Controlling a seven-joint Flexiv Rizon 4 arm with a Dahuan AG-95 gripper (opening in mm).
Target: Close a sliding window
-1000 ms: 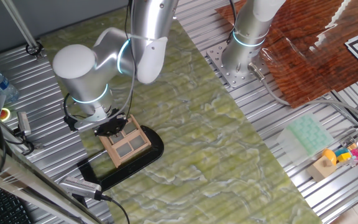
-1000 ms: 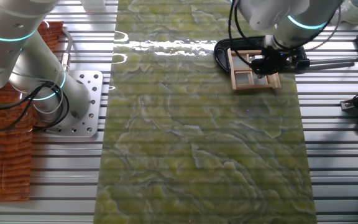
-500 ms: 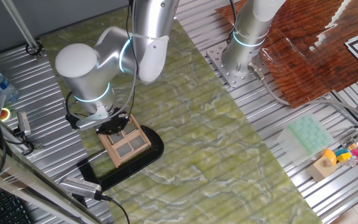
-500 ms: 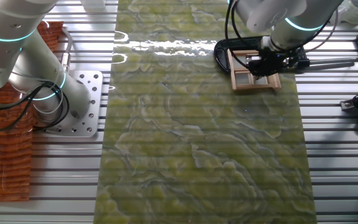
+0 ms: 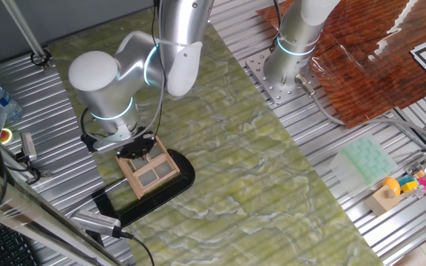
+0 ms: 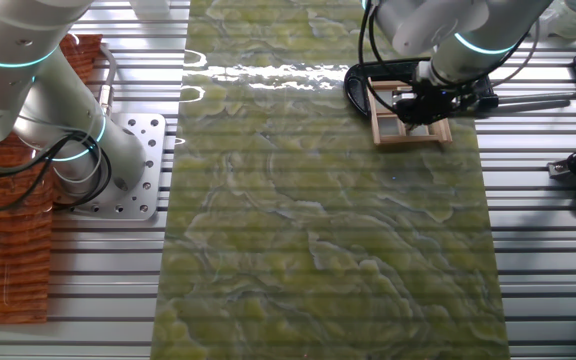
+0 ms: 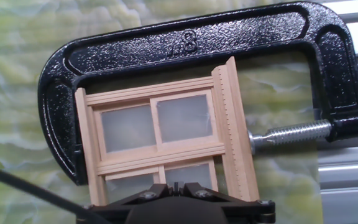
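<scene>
Hand view cuts off the pincer (image 7: 178,202) at the bottom edge, so only its dark body shows and I cannot tell how far apart its fingers stand. Just ahead of it lies the window (image 7: 166,140), its lower panes partly hidden behind that body. A black clamp (image 7: 185,43) curves around the far side of the frame, its silver screw (image 7: 288,134) pressing the frame's right post. Both fixed views show this screw; they show the pincer (image 5: 136,148) down on the window's (image 6: 408,122) near edge on the green table (image 5: 272,170), contact unclear.
</scene>
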